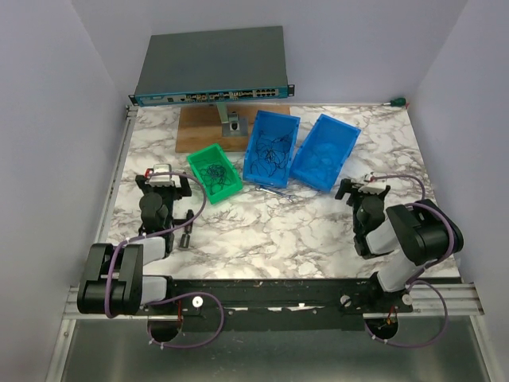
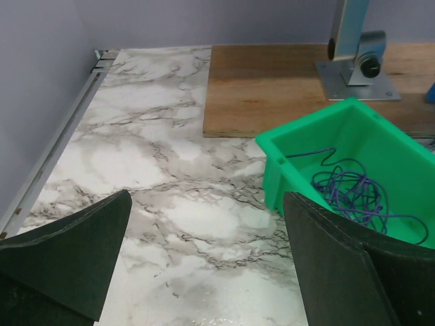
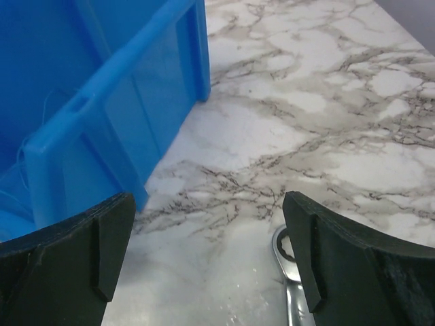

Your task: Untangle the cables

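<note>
The cables lie in bins. A blue-purple tangle (image 2: 350,193) fills the green bin (image 2: 299,159), and in the top view it shows as a dark scribble (image 1: 213,169). A larger dark tangle (image 1: 269,151) lies in the middle blue bin (image 1: 256,127). The right blue bin (image 1: 350,135) holds only faint strands. My left gripper (image 1: 165,181) (image 2: 205,204) is open over bare marble, just left of the green bin. To the right of the blue bin's wall (image 3: 115,102), my right gripper (image 3: 207,204) (image 1: 362,189) is open too, with nothing between its fingers.
A silver wrench (image 3: 289,268) lies on the marble by my right finger. A wooden board (image 2: 272,81) with a metal stand (image 2: 357,61) sits behind the green bin. A network switch (image 1: 211,68) stands at the back wall. Small silver bits (image 1: 277,191) lie before the middle bin.
</note>
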{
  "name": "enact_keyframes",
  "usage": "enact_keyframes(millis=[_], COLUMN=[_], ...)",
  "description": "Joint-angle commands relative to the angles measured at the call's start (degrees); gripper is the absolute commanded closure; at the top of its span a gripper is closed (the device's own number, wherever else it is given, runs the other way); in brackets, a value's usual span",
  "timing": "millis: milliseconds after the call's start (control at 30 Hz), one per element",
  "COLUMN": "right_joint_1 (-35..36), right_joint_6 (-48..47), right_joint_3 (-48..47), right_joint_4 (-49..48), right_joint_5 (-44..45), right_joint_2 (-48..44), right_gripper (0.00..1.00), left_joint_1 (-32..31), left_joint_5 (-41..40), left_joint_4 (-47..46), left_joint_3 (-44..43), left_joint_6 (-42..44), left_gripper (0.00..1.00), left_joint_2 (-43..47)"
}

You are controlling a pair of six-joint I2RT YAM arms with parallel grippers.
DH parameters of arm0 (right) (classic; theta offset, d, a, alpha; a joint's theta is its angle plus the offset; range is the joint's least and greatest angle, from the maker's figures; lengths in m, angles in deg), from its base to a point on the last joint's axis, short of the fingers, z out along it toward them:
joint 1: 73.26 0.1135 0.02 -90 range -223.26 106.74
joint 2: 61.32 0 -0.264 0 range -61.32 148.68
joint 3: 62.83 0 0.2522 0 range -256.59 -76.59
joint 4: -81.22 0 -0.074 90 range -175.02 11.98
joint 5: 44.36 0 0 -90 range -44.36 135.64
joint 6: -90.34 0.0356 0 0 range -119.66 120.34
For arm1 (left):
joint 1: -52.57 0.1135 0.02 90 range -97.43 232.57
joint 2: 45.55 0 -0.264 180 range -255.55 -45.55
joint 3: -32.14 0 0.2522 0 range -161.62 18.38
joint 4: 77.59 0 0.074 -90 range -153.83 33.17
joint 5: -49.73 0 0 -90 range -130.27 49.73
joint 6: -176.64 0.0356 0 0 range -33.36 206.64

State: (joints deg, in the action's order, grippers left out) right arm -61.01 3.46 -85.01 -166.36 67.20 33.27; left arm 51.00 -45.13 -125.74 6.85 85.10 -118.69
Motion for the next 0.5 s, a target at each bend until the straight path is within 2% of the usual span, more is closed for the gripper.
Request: enact_keyframes(millis=[0,33,467], right_joint_1=[-0.8,-0.8,-0.9], right_joint_6=[1.0,0.3,0.5], right_joint_3=[-2.4,-1.8,-1.9], right_joint_4=[-2.2,-4.7,-4.0], right_joint_5=[2.1,2.0,2.0], right_joint_2=[-0.2,0.4,0.2], right_gripper=[0.0,0.0,0.0], left_joint_1=[0.2,0.2,0.2], left_joint_5=[4.7,4.6,3.8], left_joint_4=[-0.8,0.3,0.8], left_joint_3=[-1.3,-2.2,-2.3], left_joint_6=[0.4,0.6,0.0], left_gripper=[0.01,0.01,0.01], left_joint_2=[0.3,-0.2,0.0])
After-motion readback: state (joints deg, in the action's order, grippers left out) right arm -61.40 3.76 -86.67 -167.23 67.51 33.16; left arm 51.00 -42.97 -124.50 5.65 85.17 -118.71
